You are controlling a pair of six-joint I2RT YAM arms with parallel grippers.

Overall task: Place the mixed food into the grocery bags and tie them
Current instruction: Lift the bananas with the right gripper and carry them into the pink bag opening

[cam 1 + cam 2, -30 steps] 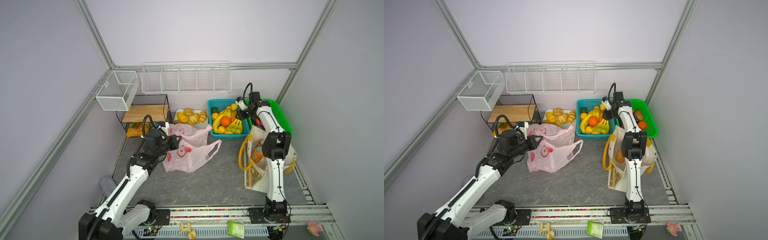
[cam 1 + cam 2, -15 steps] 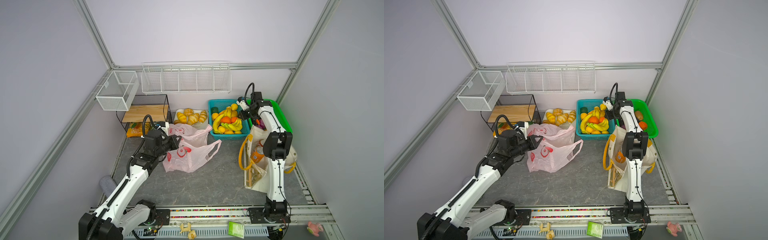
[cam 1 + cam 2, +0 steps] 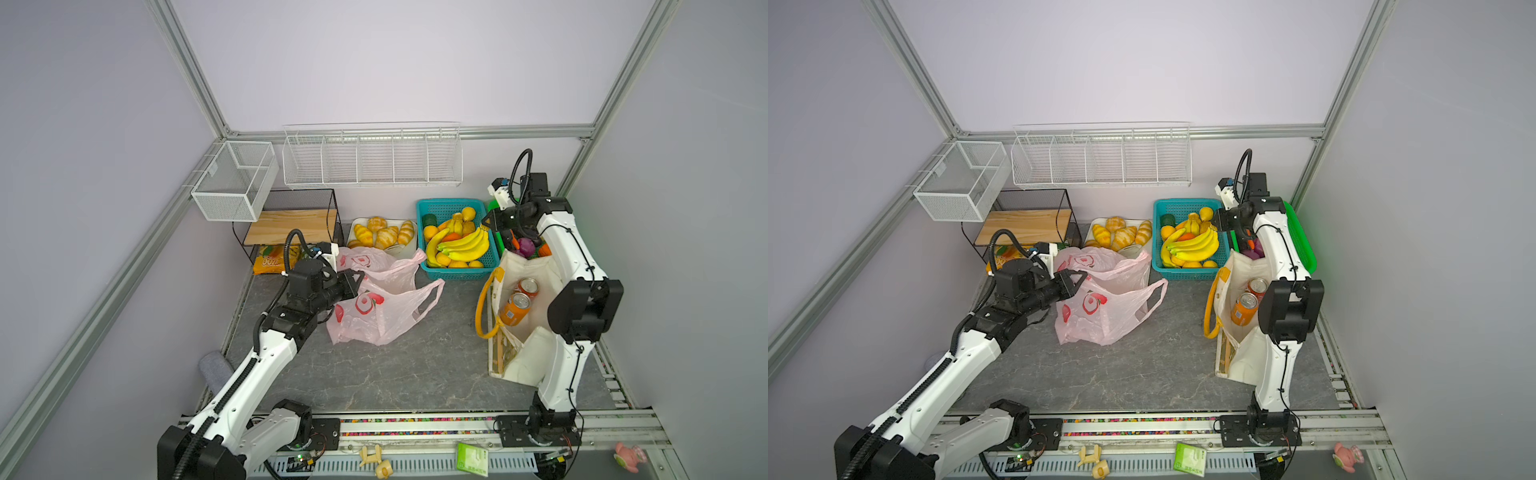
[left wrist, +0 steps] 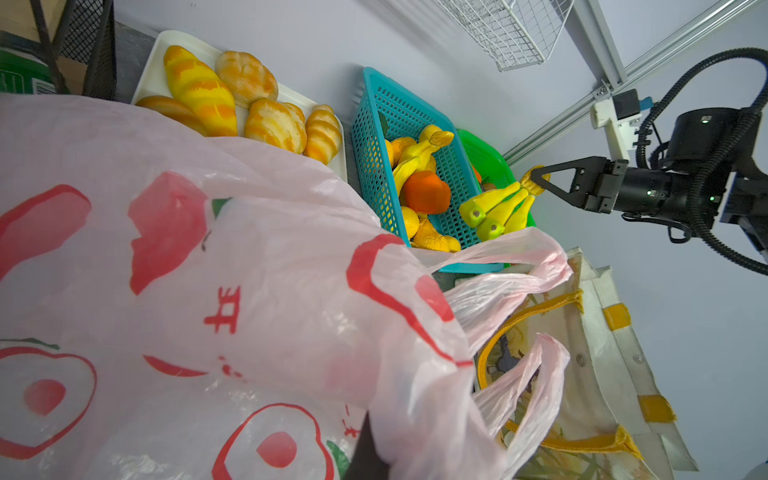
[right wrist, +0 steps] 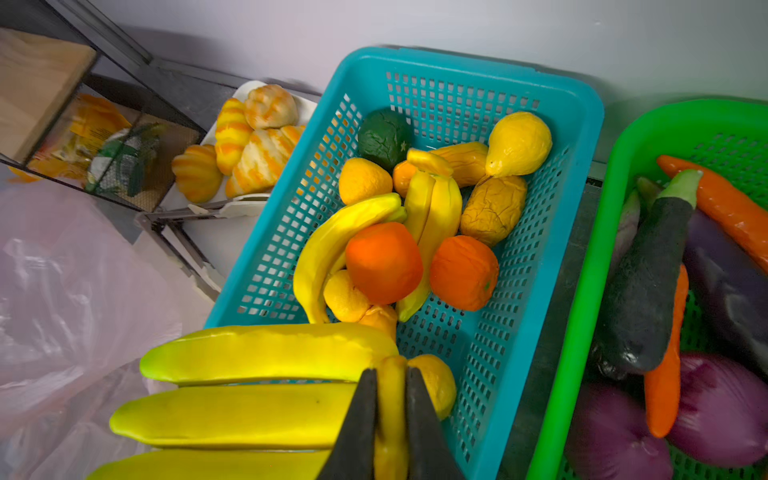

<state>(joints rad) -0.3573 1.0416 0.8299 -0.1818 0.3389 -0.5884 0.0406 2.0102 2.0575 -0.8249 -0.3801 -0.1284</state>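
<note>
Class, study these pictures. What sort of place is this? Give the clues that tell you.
Probably a robot test cell staged as a mock grocery corner: a bare aluminium frame encloses it, two white robot arms stand inside, and a teal basket holds toy bananas beside a pink plastic bag.

This is a robotics lab test cell dressed as a mock grocery corner. Aluminium frame posts (image 3: 190,70) and plain pale walls box in a grey marble-patterned tabletop (image 3: 395,374). A rail (image 3: 415,426) along the tabletop's near edge carries a white left arm (image 3: 257,370) and right arm (image 3: 565,361). At its far edge sit toy bananas (image 3: 461,247) in a teal basket (image 3: 455,272) and fake bread rolls (image 3: 384,237). White wire racks (image 3: 374,162) hang above.
</note>
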